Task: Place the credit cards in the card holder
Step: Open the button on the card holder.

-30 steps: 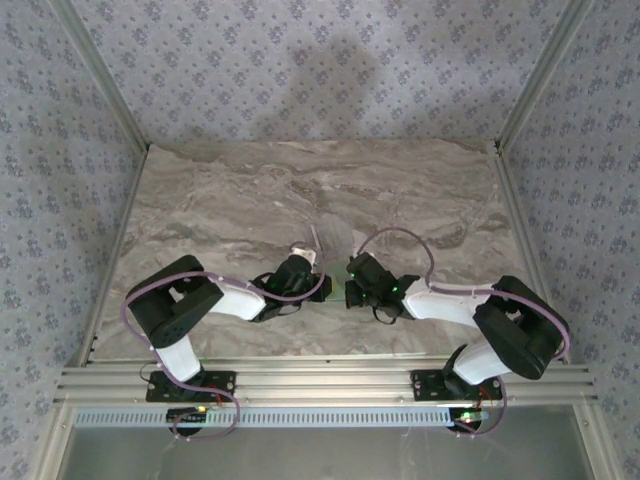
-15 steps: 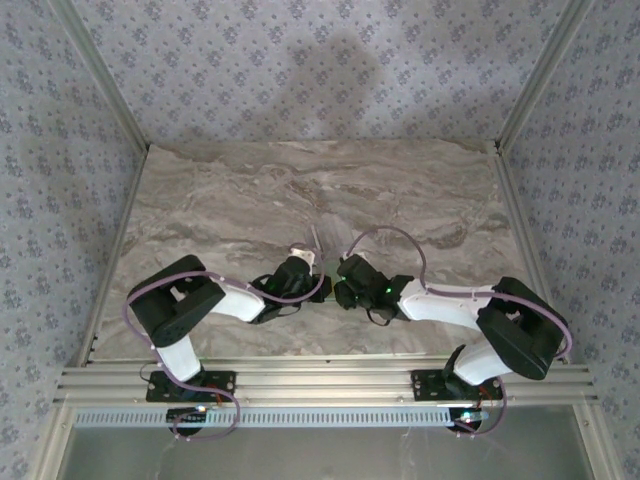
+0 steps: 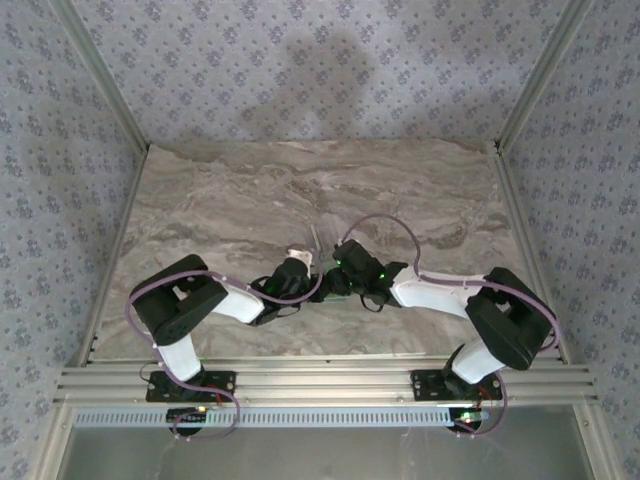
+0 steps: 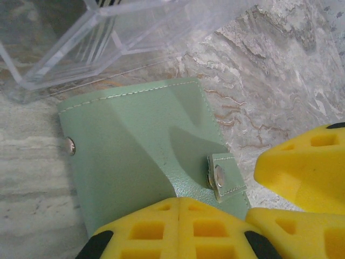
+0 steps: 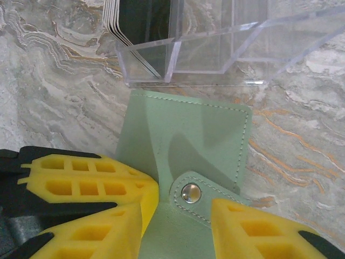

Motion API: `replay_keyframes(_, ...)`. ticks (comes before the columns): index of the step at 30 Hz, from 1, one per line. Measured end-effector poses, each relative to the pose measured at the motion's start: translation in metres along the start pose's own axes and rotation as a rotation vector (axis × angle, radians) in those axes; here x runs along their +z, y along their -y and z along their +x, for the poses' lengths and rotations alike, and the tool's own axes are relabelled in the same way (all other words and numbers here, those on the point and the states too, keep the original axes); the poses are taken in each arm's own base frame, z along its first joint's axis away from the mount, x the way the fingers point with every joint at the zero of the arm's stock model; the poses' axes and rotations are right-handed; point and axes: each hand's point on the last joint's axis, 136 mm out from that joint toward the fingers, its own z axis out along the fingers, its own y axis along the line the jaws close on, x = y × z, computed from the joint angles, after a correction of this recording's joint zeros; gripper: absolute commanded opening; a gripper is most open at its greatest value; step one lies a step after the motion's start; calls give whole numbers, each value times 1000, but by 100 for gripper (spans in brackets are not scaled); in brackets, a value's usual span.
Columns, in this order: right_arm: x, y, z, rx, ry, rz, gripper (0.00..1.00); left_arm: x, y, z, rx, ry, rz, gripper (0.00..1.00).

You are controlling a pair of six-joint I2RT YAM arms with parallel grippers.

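Counter (image 3: 220, 200): grey marble-look slab with rusty veins. Walls (image 3: 300, 70) close it in on three sides, papered blue-grey with a small flower print. An aluminium rail (image 3: 320, 380) runs along the near edge.

Card holder (image 4: 135, 140): pale green with a stitched border, lying mid-counter, one panel creased upward.

Left claw (image 4: 179, 216): pinched tight on the holder's edge, where the crease runs in.

Right claw (image 5: 184, 204): partway open, one finger on either side of the holder's snap tab (image 5: 190, 193) (contact with the tab: cannot tell).

Clear plastic box (image 5: 215, 54): just beyond the holder's far edge.

Credit cards (image 5: 137, 24): standing on edge in the box's end compartment, dark faces, pale edges.
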Motion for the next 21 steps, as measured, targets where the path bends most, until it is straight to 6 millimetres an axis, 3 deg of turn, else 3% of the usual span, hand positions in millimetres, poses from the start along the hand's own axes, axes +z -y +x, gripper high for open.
replay_keyframes(13,12,-7,-1,10,-8,-37,36,-2,-7,-2,-124,14,60,0)
replay_keyframes(21,22,-13,-13,39,44,-82,36,-7,-10,-16,-233,54,129,0)
